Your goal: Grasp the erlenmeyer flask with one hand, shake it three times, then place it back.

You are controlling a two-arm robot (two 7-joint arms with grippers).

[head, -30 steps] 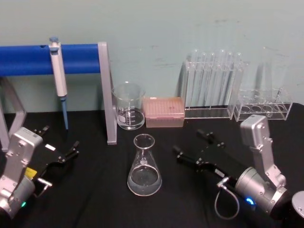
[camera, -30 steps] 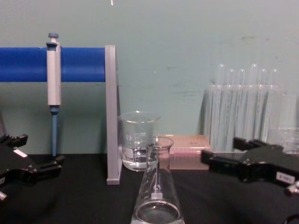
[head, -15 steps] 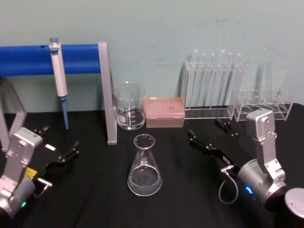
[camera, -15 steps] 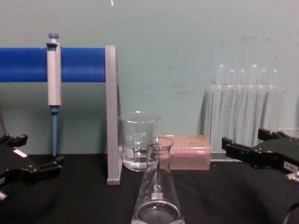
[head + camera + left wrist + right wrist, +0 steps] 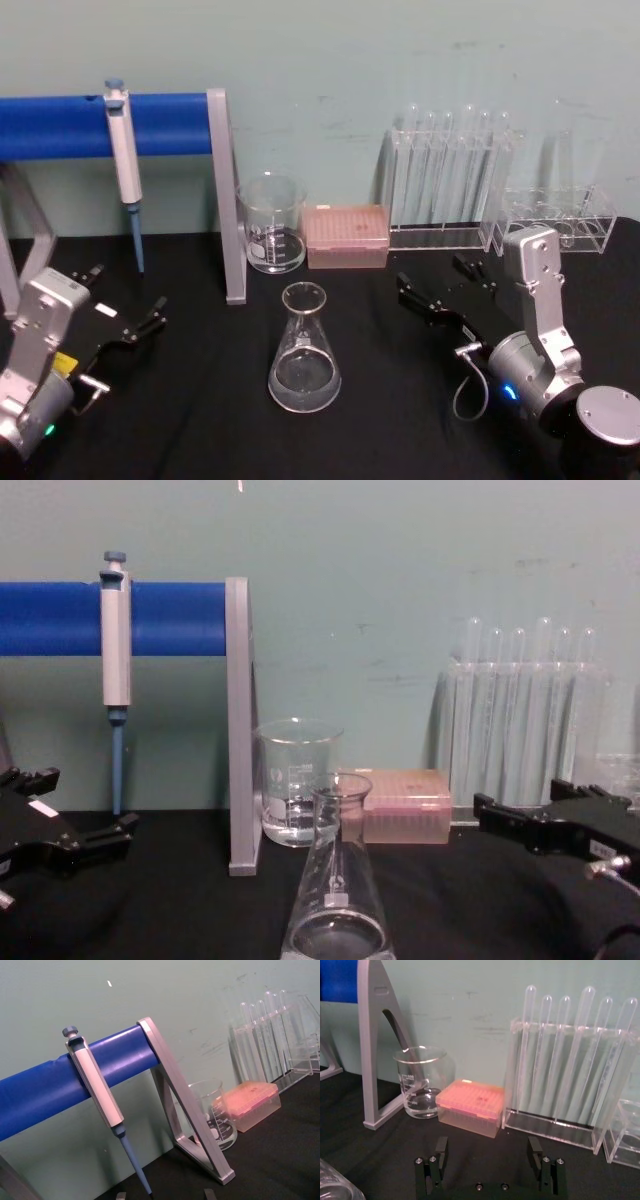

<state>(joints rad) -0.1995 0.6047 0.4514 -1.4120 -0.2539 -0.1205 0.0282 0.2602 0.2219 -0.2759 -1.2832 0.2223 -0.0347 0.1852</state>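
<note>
The erlenmeyer flask [image 5: 304,355] stands upright on the black table near the front centre, with a little clear liquid in its base; it also shows close up in the chest view [image 5: 338,900] and at the edge of the right wrist view [image 5: 334,1188]. My right gripper [image 5: 432,277] hovers open to the right of the flask, well apart from it, pointing toward the back; its two fingers are spread with nothing between them [image 5: 488,1147] [image 5: 520,810]. My left gripper [image 5: 128,290] rests open at the far left [image 5: 85,805].
Behind the flask stand a glass beaker [image 5: 270,228], a pink tip box [image 5: 345,236] and a rack of test tubes [image 5: 450,185], with a second clear rack [image 5: 555,218] at the right. A pipette [image 5: 125,160] hangs on the blue bar stand [image 5: 228,200].
My right gripper has drawn back to the right, away from the flask, and its arm has shifted. The flask and the left arm have not moved.
</note>
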